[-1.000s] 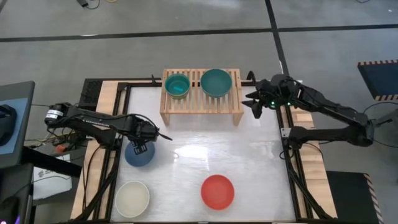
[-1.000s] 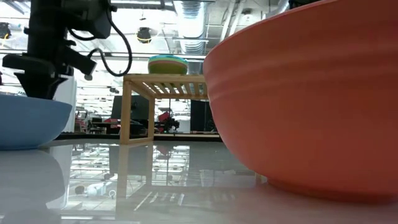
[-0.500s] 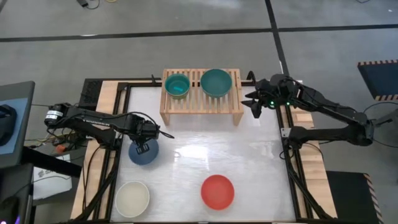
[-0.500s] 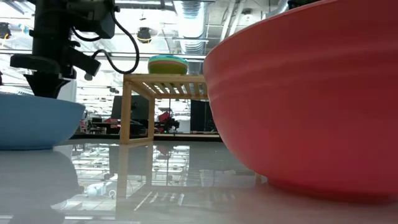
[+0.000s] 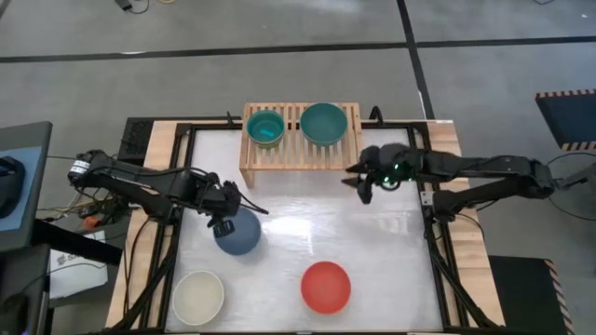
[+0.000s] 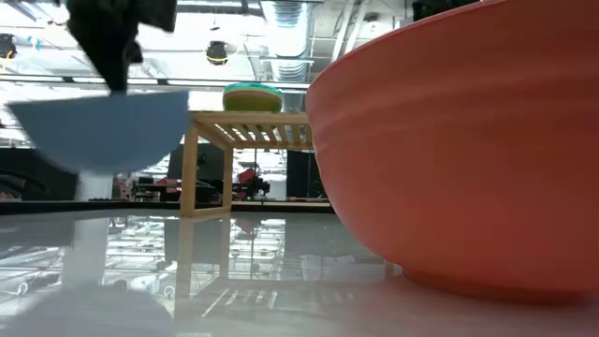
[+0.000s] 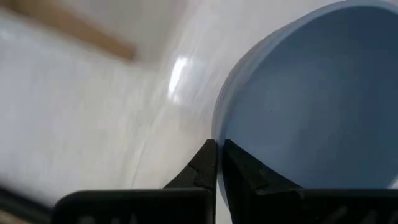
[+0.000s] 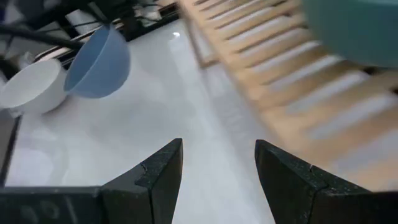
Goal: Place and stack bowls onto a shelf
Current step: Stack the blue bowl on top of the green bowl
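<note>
The left gripper point(image 7: 216, 163) pinches the thin rim of a smooth round greyish blue plastic bowl point(image 5: 237, 234), holding it clear above the glossy white bench point(image 5: 307, 223). The right gripper point(image 5: 361, 187), fingers half open and empty, hovers just in front of the slatted light-wood shelf point(image 5: 303, 149). No writing is readable.

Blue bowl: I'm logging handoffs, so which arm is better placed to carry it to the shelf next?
Left. The left gripper is already shut on the blue bowl rim and holds it off the table. The right gripper is open and empty near the shelf.
</note>
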You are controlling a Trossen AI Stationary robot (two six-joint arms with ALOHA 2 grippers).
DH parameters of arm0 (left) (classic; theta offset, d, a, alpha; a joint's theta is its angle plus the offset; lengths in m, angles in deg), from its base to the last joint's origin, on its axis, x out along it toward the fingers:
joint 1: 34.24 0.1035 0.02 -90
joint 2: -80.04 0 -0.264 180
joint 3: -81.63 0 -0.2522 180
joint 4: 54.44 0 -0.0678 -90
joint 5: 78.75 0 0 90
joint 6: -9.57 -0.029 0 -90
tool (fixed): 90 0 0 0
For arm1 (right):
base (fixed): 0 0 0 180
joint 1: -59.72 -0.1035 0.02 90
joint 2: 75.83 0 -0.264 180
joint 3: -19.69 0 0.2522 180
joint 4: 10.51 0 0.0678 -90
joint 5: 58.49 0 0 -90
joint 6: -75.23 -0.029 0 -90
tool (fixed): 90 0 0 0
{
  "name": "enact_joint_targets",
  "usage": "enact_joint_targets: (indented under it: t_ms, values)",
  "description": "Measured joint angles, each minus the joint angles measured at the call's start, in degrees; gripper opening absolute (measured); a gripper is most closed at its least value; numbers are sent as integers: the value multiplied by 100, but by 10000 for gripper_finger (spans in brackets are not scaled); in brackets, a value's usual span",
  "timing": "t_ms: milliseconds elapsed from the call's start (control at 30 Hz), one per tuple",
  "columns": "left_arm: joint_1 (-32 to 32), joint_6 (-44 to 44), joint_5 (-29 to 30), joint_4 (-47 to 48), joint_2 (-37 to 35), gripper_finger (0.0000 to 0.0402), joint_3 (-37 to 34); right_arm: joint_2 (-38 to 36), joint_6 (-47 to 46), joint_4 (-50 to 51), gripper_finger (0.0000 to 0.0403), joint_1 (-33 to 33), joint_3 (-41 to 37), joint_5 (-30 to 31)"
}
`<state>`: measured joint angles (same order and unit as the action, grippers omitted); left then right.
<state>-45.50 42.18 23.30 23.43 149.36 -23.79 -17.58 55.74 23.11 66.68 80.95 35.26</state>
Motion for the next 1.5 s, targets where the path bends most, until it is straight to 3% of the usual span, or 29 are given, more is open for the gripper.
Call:
enact_joint_targets:
  t_ms: [133, 267, 367, 667, 767, 1133, 1200, 1500]
  values:
    - [-283, 23, 578, -427, 2, 0, 310, 285, -78, -447, 226, -613, 0, 194]
    - [-336, 85, 1580, -1245, 27, 0, 327, 554, -153, -979, 226, -1068, 2, 268]
    - [-329, -266, 2030, -1967, 195, 0, 328, 726, -145, -1157, 226, -1263, 106, 367]
    - [-345, -1117, 3502, -3474, 1069, 0, 327, 1150, 765, -527, 226, -1677, 1018, 1938]
    - [-346, -1214, 3837, -3807, 1289, 0, 330, 1153, 1057, -411, 226, -1857, 1269, 2391]
    - [-425, -2173, 4749, -5311, 1432, 0, 330, 1549, 1996, -1034, 226, -2205, 1508, 2514]
    - [-450, -2452, 4815, -5624, 1432, 0, 332, 1650, 2331, -1182, 226, -2199, 1517, 2871]
    - [-439, -3191, 5335, -6659, 1432, 0, 332, 2159, 3631, -1700, 225, -2207, 1517, 5532]
